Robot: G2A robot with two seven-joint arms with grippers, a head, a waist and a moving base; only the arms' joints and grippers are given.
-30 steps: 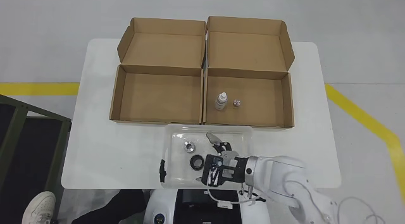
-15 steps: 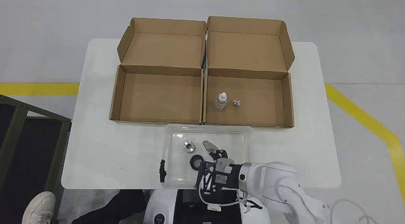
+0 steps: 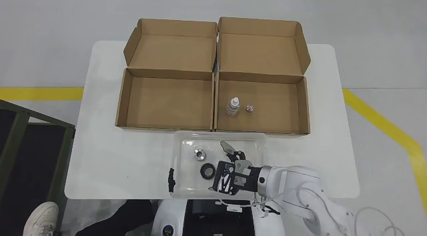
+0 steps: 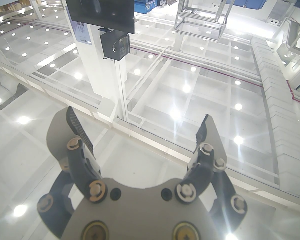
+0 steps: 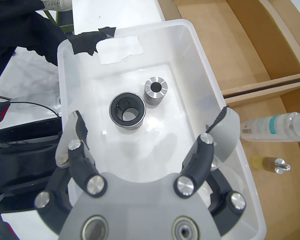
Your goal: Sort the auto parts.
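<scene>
A clear plastic bin (image 3: pixel 179 144) stands at the table's near edge. In it lie a black ring bearing (image 3: pixel 207 170) and a silver slotted collet (image 3: pixel 199 153). My right gripper (image 3: pixel 221 166) hovers over the bin, open and empty. In the right wrist view the bearing (image 5: pixel 127 113) and the collet (image 5: pixel 155 91) lie just ahead of the gripper (image 5: pixel 150 116), whose fingers are over the bin (image 5: pixel 202 58). My left gripper (image 4: pixel 138 116) is open, holds nothing and points up at a ceiling.
Two open cardboard boxes stand behind the bin. The left box (image 3: pixel 167 103) is bare. The right box (image 3: pixel 263 106) holds a small clear bottle (image 3: pixel 232 106) and a small metal-tipped part (image 3: pixel 249 108). Black tape (image 5: pixel 90 42) sticks to the bin's end wall.
The right gripper shifted slightly left and toward the table's near edge, then came back to about where it was. The parts in the bin have not moved.
</scene>
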